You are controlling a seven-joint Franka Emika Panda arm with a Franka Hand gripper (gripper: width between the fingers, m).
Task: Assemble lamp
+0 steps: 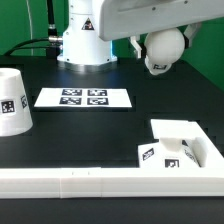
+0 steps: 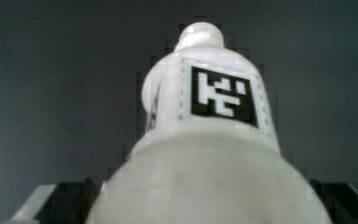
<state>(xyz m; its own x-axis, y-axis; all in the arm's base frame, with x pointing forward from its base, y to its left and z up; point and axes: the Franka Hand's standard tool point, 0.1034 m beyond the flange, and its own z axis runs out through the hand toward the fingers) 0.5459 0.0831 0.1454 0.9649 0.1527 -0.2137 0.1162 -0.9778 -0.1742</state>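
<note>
My gripper (image 1: pixel 152 40) hangs high at the exterior view's upper right, shut on the white bulb (image 1: pixel 163 52), which it holds in the air above the table. In the wrist view the bulb (image 2: pixel 202 150) fills the picture, its tag facing the camera, and the dark fingers (image 2: pixel 55 200) show at its sides. The blocky square base (image 1: pixel 185 138) rests at the lower right, against the rail, below the bulb. The truncated-cone shade (image 1: pixel 12 100) stands at the exterior view's left edge.
The marker board (image 1: pixel 85 97) lies flat in the middle of the black table. A long white rail (image 1: pixel 90 181) runs along the front edge. The arm's white pedestal (image 1: pixel 85 40) stands at the back.
</note>
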